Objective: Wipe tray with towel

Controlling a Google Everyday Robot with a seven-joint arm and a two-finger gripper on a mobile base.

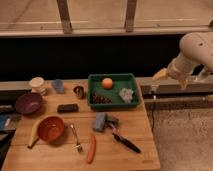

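A green tray [114,77] sits at the back of the wooden table [55,161]. A crumpled grey-white towel [126,94] lies in its right half. An orange ball [107,82] and a dark red clump [100,98] are also in the tray. My gripper [153,89] hangs at the end of the white arm [196,49], just past the table's right edge. It is to the right of the tray, well above it, and touches nothing.
On the table are a purple bowl [28,102], white cup [36,84], blue cup [58,85], metal cup [79,91], black block [67,107], orange bowl [50,128], fork [76,137], carrot [91,148], blue sponge [100,121] and black-handled tool [125,142].
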